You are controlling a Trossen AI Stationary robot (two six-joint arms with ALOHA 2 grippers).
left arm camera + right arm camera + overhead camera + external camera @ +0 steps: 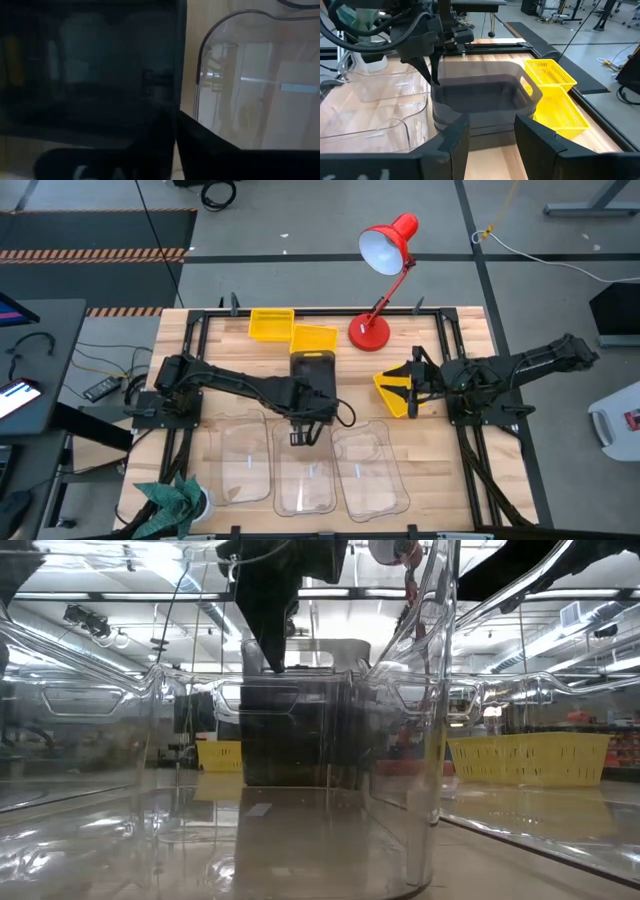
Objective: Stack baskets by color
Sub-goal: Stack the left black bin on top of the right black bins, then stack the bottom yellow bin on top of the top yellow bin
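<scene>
Baskets lie spread over the wooden tabletop [470,320], and the red desk lamp [385,255] at its far edge serves as the marker for all places. Three clear baskets [305,472] sit in a row along the near edge, across the tabletop from the lamp, side by side and close together. A stack of smoky-grey baskets [480,102] stands near the middle, just in front of the lamp base toward the near side. Two yellow baskets [290,330] rest at the far edge, just beside the lamp base on the left arm's side. A third yellow basket [395,393] lies tilted in front of the lamp, toward the right arm's side, at the right gripper [418,392], which reaches in from the right edge; whether it grips that basket or merely stands open beside it cannot be told. The left gripper [431,75] hangs at the rim of the grey stack on the side away from the lamp, its fingers close together about the basket wall, though a firm grip cannot be confirmed
</scene>
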